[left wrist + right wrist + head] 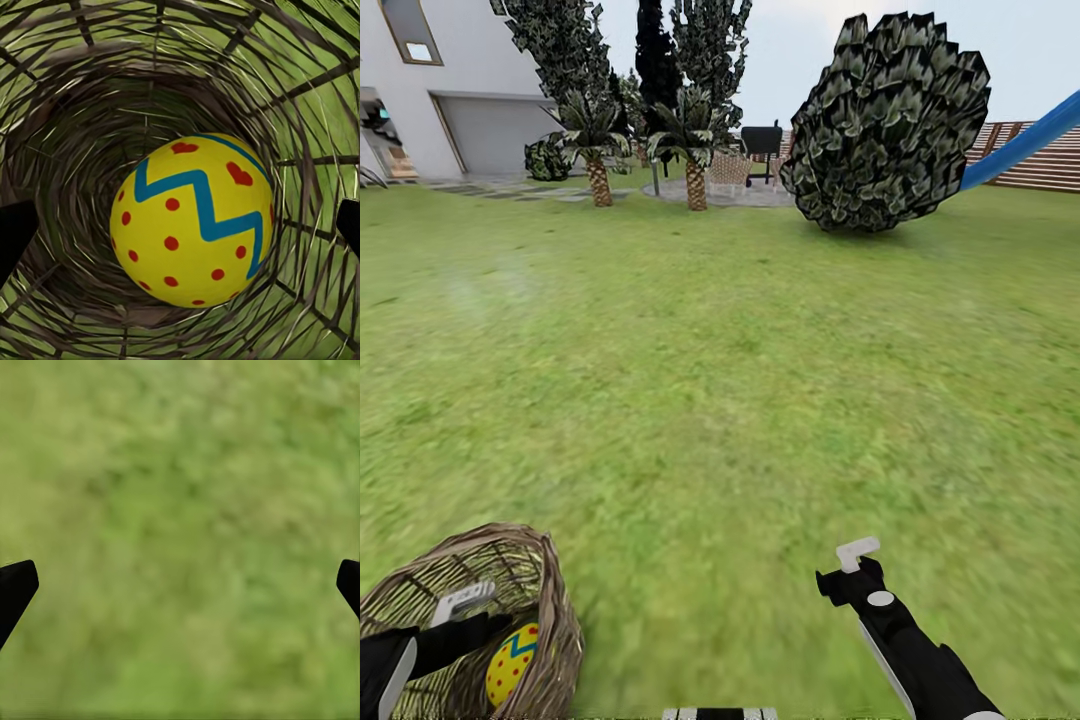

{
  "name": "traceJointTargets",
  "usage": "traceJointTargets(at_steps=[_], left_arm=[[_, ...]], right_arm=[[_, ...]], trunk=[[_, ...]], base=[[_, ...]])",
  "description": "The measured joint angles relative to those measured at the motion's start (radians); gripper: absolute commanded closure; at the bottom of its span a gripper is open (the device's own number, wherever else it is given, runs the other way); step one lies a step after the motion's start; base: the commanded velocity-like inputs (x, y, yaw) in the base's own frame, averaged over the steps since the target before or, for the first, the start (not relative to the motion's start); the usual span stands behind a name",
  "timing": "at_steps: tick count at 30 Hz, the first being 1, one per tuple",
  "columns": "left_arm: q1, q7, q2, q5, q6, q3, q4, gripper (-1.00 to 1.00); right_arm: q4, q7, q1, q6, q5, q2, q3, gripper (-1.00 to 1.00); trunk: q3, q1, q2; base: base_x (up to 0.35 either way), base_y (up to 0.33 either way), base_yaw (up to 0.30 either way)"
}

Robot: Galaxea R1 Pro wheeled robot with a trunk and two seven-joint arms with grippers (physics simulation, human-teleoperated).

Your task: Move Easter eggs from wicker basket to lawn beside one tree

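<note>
The wicker basket (555, 610) sits on the lawn (720, 400) at the lower left of the head view. One Easter egg (512, 662) lies inside it, yellow with red dots and a teal zigzag. My left gripper (460, 605) reaches down into the basket. In the left wrist view the egg (193, 221) lies on the woven bottom between the open left gripper's (180, 225) dark fingertips (15, 232), not touching them. My right gripper (857, 558) hovers open over bare grass at the lower right, and is also seen as the right gripper (180, 585) with nothing between its fingers. The trees are in view far back.
Far back stand two short palms (598, 150) (693, 150), tall narrow dark conifers (658, 60), a big round shrub (885, 125), a black grill (762, 140), a blue slide (1025, 145), a slat fence (1050, 165) and a house (460, 90). Wide grass lies between.
</note>
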Motion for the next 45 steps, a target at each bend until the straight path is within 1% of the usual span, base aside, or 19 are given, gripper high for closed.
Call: traceJointTargets(at_steps=[22, 31, 37, 45], left_arm=[[0.000, -0.002, -0.001, 0.001, -0.001, 0.000, -0.001, -1.00], [0.000, 0.000, -0.001, 0.004, -0.009, 0.002, -0.002, -1.00], [0.000, 0.000, -0.007, 0.003, -0.012, 0.001, 0.000, -1.00], [0.000, 0.001, -0.011, 0.003, -0.012, 0.002, -0.002, -1.00]], right_arm=[[0.000, 0.000, 0.000, 0.000, 0.000, 0.000, 0.000, -1.00], [0.000, 0.000, 0.000, 0.000, 0.000, 0.000, -0.001, -1.00], [0.002, 0.000, 0.000, -0.001, 0.000, 0.000, 0.000, -1.00], [0.005, 0.000, 0.000, -0.003, 0.001, 0.000, 0.001, -1.00]], trunk=[[-0.085, 0.010, -0.005], [-0.085, 0.010, -0.005], [-0.085, 0.009, -0.005], [-0.085, 0.010, -0.005]], base=[[0.000, 0.000, 0.000], [0.005, -0.002, 0.000], [0.198, -0.126, 0.000], [0.038, -0.024, 0.000]])
